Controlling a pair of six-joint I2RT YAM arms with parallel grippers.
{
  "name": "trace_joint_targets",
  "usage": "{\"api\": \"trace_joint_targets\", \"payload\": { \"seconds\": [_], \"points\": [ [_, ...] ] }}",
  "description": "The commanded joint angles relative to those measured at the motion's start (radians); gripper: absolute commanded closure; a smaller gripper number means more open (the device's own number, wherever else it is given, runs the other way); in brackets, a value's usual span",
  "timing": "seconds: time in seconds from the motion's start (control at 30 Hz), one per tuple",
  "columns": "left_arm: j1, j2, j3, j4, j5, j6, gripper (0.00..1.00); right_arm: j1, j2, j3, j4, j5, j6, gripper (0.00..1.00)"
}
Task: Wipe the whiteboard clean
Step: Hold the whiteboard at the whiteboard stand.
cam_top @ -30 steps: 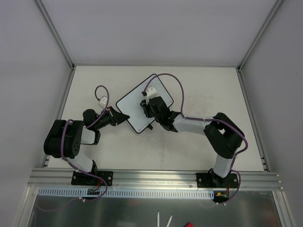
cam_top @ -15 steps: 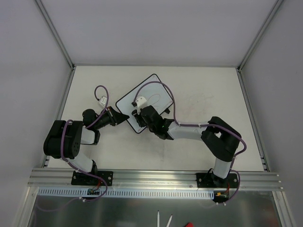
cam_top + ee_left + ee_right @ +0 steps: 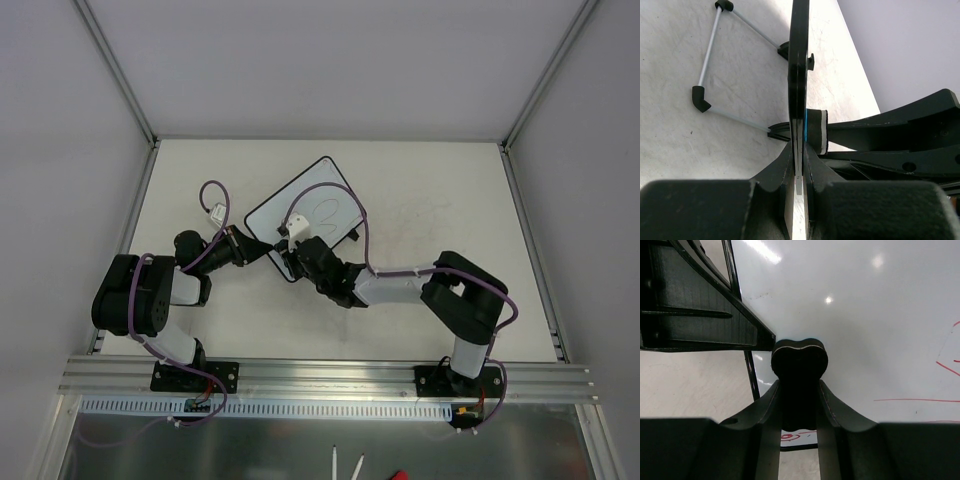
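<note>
Whiteboard (image 3: 318, 178) left of centre on table (image 3: 430, 200), long axis 7-to-1 o'clock, rim pinched at its 8 o'clock edge by clenched left gripper (image 3: 799, 167). Eraser (image 3: 799, 360) grasped in right gripper (image 3: 799, 390), pressed near the board's 6 o'clock corner. Red strokes (image 3: 945, 367) unerased toward 1 o'clock of those fingers, within the right arm's nearer reach. No legible brand or writing.
</note>
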Motion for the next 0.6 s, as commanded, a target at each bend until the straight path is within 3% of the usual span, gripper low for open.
{"api": "trace_joint_targets", "payload": {
  "seconds": [0.0,0.23,0.57],
  "points": [
    [-0.009,-0.043,0.014,0.26,0.061,0.005,1.0,0.029,0.021,-0.055,-0.074,-0.028,0.057,1.0],
    [-0.009,-0.04,0.014,0.261,0.061,0.005,1.0,-0.035,-0.027,-0.128,-0.017,0.031,0.087,1.0],
    [-0.009,-0.046,0.015,0.263,0.061,0.002,1.0,-0.17,-0.019,-0.112,-0.009,-0.071,0.159,1.0]
  ]
}}
